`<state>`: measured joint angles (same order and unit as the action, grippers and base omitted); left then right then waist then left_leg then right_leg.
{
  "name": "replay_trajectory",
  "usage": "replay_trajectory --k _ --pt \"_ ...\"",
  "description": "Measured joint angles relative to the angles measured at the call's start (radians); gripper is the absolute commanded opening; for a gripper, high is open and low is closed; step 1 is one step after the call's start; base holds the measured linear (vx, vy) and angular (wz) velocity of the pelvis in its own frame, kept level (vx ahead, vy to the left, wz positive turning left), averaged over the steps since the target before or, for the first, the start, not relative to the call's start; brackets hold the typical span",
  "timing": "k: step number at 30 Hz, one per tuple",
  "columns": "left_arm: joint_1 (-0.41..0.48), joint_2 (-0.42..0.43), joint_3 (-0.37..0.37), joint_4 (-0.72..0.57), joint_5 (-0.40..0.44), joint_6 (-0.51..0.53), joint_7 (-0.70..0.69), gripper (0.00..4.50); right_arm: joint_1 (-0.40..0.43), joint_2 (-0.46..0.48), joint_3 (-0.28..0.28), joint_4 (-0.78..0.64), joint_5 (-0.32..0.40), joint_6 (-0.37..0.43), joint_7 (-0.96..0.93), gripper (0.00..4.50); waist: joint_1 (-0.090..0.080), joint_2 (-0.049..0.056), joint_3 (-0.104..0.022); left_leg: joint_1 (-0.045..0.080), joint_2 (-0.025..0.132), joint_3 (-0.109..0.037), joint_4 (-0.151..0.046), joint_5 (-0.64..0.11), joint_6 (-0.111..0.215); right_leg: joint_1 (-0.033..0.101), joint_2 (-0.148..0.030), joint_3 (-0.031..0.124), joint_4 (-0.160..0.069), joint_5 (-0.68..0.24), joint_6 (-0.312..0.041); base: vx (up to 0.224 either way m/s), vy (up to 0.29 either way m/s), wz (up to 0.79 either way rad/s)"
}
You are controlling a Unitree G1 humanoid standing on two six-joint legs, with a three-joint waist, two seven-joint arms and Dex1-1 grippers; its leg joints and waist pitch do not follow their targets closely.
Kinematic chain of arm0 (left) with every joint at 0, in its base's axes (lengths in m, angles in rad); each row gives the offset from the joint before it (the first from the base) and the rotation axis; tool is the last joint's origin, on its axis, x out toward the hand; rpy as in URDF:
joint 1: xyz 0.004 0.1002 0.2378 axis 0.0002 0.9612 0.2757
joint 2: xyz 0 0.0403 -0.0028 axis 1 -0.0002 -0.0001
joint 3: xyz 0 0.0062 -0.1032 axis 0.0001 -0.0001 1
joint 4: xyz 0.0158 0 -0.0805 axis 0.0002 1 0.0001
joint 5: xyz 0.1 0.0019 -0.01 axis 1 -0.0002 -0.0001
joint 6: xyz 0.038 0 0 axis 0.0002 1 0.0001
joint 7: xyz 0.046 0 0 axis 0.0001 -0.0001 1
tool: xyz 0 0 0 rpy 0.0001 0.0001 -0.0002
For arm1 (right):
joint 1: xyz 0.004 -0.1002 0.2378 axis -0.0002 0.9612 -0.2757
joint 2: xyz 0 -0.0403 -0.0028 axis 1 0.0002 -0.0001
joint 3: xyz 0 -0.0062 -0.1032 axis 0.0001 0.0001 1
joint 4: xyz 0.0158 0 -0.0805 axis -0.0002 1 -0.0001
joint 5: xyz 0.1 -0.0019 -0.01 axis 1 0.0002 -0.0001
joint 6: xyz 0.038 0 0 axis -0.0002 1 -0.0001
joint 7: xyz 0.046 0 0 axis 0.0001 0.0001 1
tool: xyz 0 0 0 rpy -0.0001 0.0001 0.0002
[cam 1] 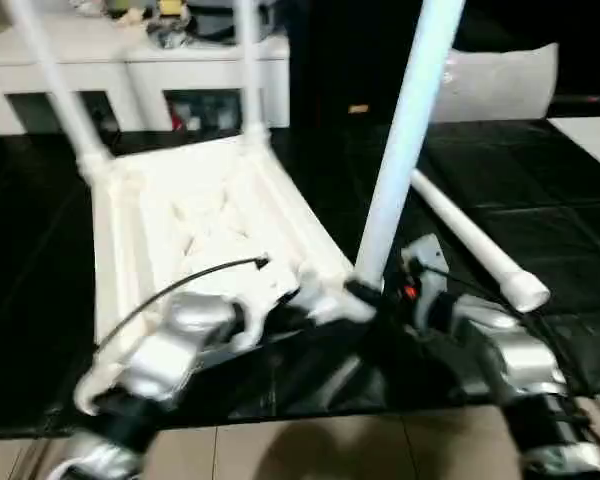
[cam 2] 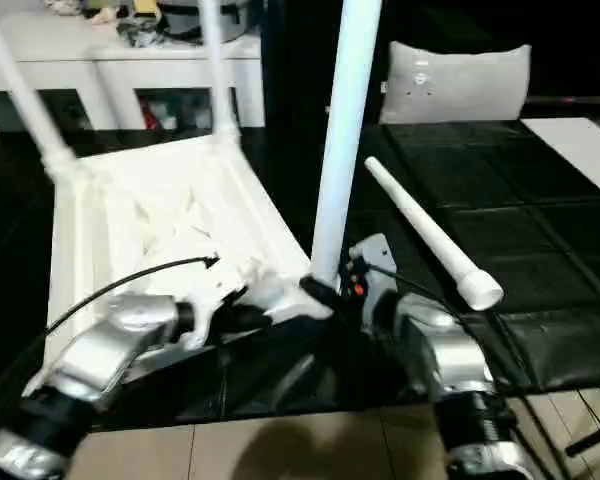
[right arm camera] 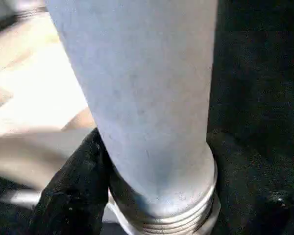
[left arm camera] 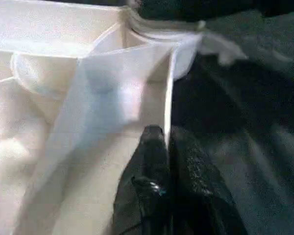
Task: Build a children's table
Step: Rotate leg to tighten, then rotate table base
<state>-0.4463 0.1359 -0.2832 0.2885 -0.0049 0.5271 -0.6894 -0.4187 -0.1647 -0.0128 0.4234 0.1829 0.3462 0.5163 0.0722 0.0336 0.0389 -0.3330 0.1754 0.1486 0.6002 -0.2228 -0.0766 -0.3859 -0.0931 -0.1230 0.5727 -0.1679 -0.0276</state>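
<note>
White plastic table top (cam 1: 195, 235) lay upside down, ribbed underside up, on black mat on work table, two legs (cam 1: 252, 65) standing in far corner sockets, a third leg (cam 1: 405, 140) upright at near right corner socket, fourth leg (cam 1: 475, 245) lying loose on mat beside it.

You see a black padded mat (cam 2: 540, 220) on a work table. The white table top (cam 1: 195, 225) lies upside down on its left part, ribs up. One loose leg (cam 2: 425, 235) lies just beside it, toward the right edge. A tiled floor strip (cam 1: 310, 450) shows at the near edge.
</note>
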Motion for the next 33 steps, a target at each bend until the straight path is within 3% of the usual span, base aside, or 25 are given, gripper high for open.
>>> replay_trajectory --k 1,2,3,8,14,15,19,25,31,33 --pt "-0.013 -0.03 0.003 0.015 0.004 0.012 0.04 0.0 -0.011 0.017 -0.016 0.012 -0.009 -0.002 -0.049 2.63 -0.004 0.0 0.0 0.0 -0.001 0.0 0.001 0.001 0.002 0.001 -0.001 0.001 0.0 0.0 0.0 0.0 0.0 0.0" --pt "-0.021 -0.045 0.003 0.024 0.004 0.019 0.062 0.0 -0.018 0.023 -0.02 0.016 -0.015 -0.004 -0.074 3.19 -0.006 0.001 0.0 0.0 -0.003 0.0 0.0 0.001 0.003 0.001 -0.002 0.002 -0.001 0.0 0.0 0.0 0.0 0.0" --pt "-0.024 -0.062 0.003 0.028 0.006 0.022 0.082 0.0 -0.016 0.028 -0.026 0.015 -0.017 -0.011 -0.095 3.33 -0.008 0.002 -0.001 -0.002 -0.003 0.001 -0.001 0.0 0.005 0.001 -0.002 0.003 -0.003 0.0 0.001 0.0 0.0 0.0" --pt "-0.036 -0.068 0.007 0.03 0.02 0.014 0.129 0.0 0.027 0.04 -0.03 -0.017 -0.013 -0.026 -0.084 3.7 -0.009 0.002 -0.001 -0.006 -0.003 0.001 -0.002 -0.003 0.01 -0.004 -0.002 0.004 0.003 0.005 0.004 0.0 0.0 0.0" --pt "-0.044 -0.048 -0.008 0.03 0.046 -0.024 0.131 0.0 0.097 -0.035 -0.015 -0.103 0.002 -0.001 -0.013 4.27 0.004 0.004 -0.002 -0.017 0.0 0.0 -0.007 0.002 0.012 -0.018 0.002 0.002 0.006 0.006 0.0 0.0 0.0 0.0" --pt "-0.044 -0.046 -0.01 0.031 0.05 -0.029 0.13 0.27 0.121 -0.06 -0.018 -0.116 0.008 0.019 0.007 4.45 0.006 0.004 -0.002 -0.017 0.0 0.001 -0.007 0.002 0.012 -0.018 0.002 0.003 0.006 0.007 0.0 0.0 0.0 0.0" --pt "-0.04 -0.044 -0.001 0.017 0.029 -0.032 0.113 0.57 0.154 -0.101 -0.019 -0.176 0.022 0.038 0.059 4.5 0.006 0.003 0.0 -0.017 0.001 0.001 -0.006 0.002 0.012 -0.019 0.002 0.003 0.006 0.005 0.002 0.0 0.0 0.0" --pt "-0.013 -0.025 0.018 -0.083 -0.047 -0.101 0.027 0.92 0.169 -0.17 -0.002 -0.292 0.058 0.052 0.16 4.5 0.023 0.001 0.001 -0.018 0.001 0.001 -0.005 0.002 0.012 -0.018 0.001 0.003 0.005 0.006 0.001 0.0 0.0 0.0" --pt "-0.003 0.02 0.137 -0.183 -0.134 -0.098 0.0 0.92 0.169 -0.202 0.099 -0.325 0.037 0.09 0.23 4.5 0.017 0.0 0.002 -0.017 0.001 0.001 -0.005 0.002 0.012 -0.018 0.002 0.002 0.006 0.006 0.001 0.0 0.0 0.0" --pt "-0.028 0.101 0.19 -0.182 -0.114 -0.07 0.051 0.92 0.14 -0.161 0.121 -0.314 0.021 0.1 0.216 4.5 0.006 -0.003 0.004 -0.017 0.003 0.001 -0.005 0.003 0.01 -0.02 0.004 0.002 0.007 0.006 0.001 0.0 0.0 0.0"
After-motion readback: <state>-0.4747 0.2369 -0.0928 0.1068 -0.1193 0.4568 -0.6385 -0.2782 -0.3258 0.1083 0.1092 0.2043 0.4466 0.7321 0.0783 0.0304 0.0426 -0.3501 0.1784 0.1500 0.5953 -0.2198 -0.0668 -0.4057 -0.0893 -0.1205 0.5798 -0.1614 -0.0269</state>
